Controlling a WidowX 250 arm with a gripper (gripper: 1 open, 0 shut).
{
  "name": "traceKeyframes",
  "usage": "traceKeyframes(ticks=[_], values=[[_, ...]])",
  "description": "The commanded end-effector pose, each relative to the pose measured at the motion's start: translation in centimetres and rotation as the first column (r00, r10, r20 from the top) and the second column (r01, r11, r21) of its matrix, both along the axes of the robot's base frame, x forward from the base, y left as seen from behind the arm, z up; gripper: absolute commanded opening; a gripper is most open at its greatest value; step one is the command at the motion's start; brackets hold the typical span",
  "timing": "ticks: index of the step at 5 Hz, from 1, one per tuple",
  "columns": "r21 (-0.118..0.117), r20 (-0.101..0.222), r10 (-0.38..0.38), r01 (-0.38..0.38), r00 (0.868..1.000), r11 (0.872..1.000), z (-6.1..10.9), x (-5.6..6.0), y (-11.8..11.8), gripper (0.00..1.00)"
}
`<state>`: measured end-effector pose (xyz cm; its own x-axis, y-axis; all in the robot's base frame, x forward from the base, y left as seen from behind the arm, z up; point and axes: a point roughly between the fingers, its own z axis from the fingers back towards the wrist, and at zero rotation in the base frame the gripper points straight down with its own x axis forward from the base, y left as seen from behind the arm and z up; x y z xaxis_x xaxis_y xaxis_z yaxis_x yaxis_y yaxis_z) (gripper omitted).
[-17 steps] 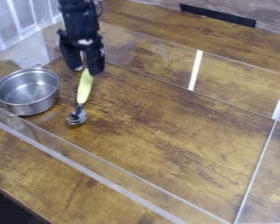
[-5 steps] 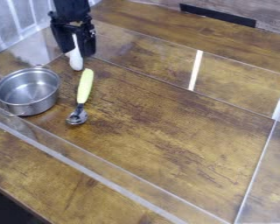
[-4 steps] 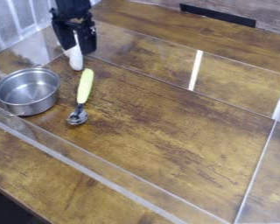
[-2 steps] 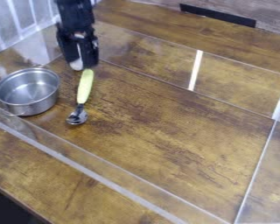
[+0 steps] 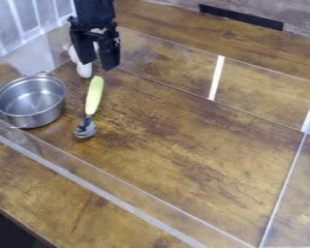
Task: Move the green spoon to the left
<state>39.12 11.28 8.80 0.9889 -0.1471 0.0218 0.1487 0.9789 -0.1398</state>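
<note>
robot gripper (image 5: pixel 96 63) is hovering near the top left of the view, just beyond the handle end of the green spoon (image 5: pixel 94 95), dark and small in the picture. fingers: can't tell if they are spread or pressed together (too dark and blurry). green spoon is lying on the wooden table (image 5: pixel 203 145), right of the steel bowl (image 5: pixel 31 101) in the picture, its yellow-green handle pointing up toward the gripper and its shiny scoop (image 5: pixel 85 127) pointing down toward the bottom of the view. steel bowl is sitting at the left edge of the picture, near the spoon. a small white object (image 5: pixel 82 69) is showing beside the gripper, partly hidden, beyond the handle
</note>
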Motion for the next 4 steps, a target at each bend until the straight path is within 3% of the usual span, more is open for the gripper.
traceKeyframes(ticks=[1,2,4], values=[[0.047,0.107,-0.051,0.046,0.993,0.998,4.0,0.4,1.2,1.0],[0.045,0.106,-0.081,0.076,0.991,0.996,3.0,0.5,2.9,1.0],[0.029,0.089,-0.122,0.12,0.989,0.992,2.9,1.2,1.3,1.0]])
